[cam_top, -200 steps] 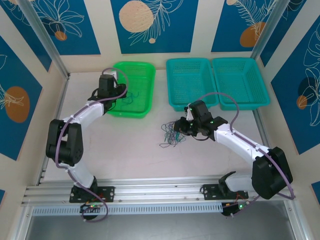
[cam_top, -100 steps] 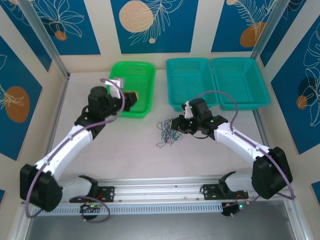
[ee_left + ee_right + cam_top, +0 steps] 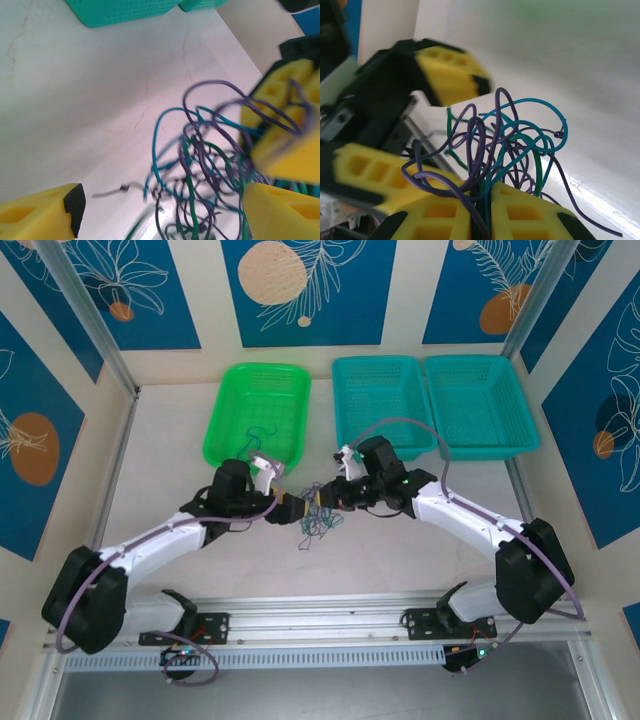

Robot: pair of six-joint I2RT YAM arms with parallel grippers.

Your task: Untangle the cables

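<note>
Yellow pads of the right gripper press together at the bottom of the right wrist view. The cables stick up from between them in loops of purple, blue and green, so this gripper is closed on the cables.

The left wrist view tells a different thing. The left gripper is wide open, with one yellow pad in each bottom corner and the cables in the gap between them. I cannot tell if either pad touches them.

From above, the left gripper and the right gripper meet nose to nose in the middle of the worktop. The cables are bunched just below them. The top view also shows a single cable lying in the green basket.

Two teal baskets sit side by side at the back right, well apart from the tangle. There is open worktop to the left, to the right and on the near side, as far as the metal rail.

The worktop is pale and smooth, with thin faint lines. The walls have blue panels with white leaves and orange circles.
</note>
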